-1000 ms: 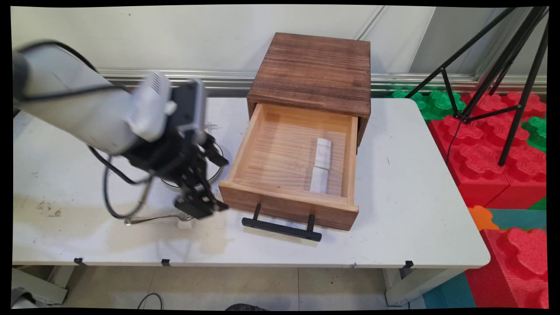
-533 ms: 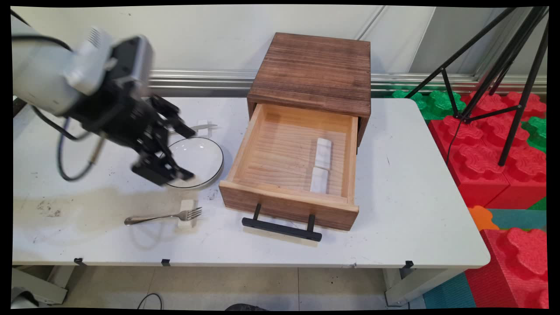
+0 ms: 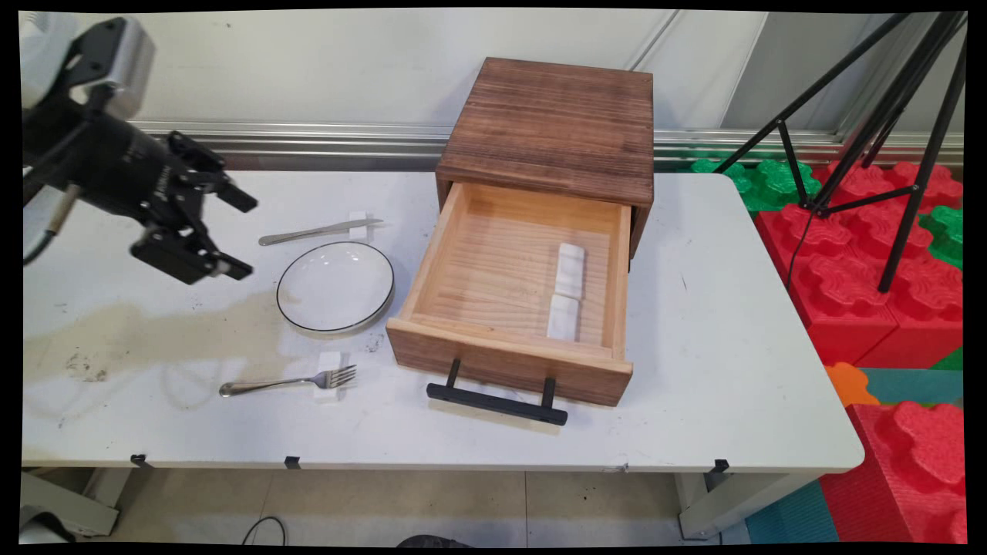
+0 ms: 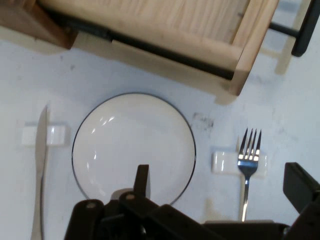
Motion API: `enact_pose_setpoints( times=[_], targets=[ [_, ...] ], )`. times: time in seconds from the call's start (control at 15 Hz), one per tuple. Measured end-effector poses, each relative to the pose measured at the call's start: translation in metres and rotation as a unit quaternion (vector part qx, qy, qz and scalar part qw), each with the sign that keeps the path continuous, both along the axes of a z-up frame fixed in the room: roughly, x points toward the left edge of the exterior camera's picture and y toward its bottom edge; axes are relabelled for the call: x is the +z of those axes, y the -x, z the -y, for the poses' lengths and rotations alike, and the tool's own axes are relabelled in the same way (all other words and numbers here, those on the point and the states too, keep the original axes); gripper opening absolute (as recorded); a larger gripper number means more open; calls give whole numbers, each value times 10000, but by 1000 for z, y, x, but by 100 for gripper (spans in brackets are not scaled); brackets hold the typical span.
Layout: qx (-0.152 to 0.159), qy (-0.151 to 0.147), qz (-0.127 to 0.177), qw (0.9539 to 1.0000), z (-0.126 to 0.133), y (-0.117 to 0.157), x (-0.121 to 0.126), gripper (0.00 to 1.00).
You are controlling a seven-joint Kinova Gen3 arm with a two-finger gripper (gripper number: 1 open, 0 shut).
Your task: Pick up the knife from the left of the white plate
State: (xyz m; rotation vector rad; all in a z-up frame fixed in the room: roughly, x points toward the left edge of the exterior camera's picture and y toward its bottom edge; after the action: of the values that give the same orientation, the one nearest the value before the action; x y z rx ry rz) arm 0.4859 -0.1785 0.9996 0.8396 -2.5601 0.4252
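Above the table's left side, the gripper (image 3: 212, 231) hangs spread and empty, pointing toward the white plate (image 3: 335, 287).
To do well, any descent should stay between knife (image 3: 316, 230) and fork (image 3: 289, 381), away from the open drawer (image 3: 510, 351).

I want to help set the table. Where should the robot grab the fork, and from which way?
Probably the fork's handle, from straight above. The tines rest on a small white block, so the neck beside it likely sits slightly off the table, leaving room for fingers on either side. The open gripper would close across the thin handle, not along it.
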Motion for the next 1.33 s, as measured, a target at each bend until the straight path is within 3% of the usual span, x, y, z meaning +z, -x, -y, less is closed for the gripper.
enact_pose_setpoints(
  times=[0.73, 0.93, 1.33],
  targets=[
    [432, -205, 157, 9987, 2, -60, -6, 100],
    [553, -198, 319, 9978, 18, -73, -8, 100],
    [706, -243, 715, 9946, 76, -88, -17, 100]
  ],
)
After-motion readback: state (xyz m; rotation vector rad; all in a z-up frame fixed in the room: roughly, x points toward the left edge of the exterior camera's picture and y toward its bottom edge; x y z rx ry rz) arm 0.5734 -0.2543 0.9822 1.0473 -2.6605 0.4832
